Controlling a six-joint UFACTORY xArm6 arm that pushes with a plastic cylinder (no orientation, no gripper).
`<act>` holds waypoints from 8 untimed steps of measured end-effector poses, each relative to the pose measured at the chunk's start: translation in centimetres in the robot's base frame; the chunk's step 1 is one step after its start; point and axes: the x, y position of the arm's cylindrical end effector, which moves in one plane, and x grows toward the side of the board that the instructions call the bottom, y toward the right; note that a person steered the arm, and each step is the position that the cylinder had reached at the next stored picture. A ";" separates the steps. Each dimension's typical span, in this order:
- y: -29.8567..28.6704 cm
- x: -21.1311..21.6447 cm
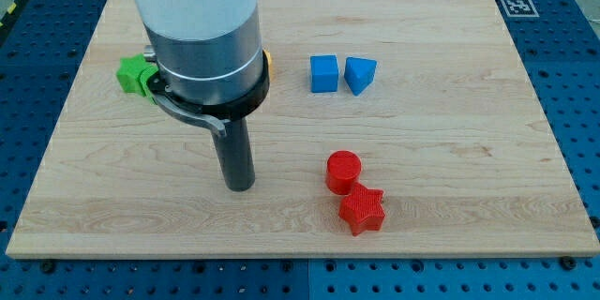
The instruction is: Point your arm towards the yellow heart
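Note:
My tip [240, 187] rests on the wooden board [450, 131] left of centre, well left of the red blocks. The arm's grey and black body hides the area above it. Only a thin yellow sliver [267, 59] shows at the arm's right edge; its shape cannot be made out. A green block [134, 75] pokes out at the arm's left. A blue cube [323, 73] and a blue wedge-shaped block [360, 75] sit side by side at upper centre. A red cylinder [343, 171] touches a red star [362, 210] at lower centre.
A black and white marker tag [515, 6] sits at the board's top right corner. A blue perforated table [577, 75] surrounds the board.

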 end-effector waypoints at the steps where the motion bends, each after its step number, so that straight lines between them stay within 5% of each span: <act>1: 0.1 0.0; 8: 1.1 -0.9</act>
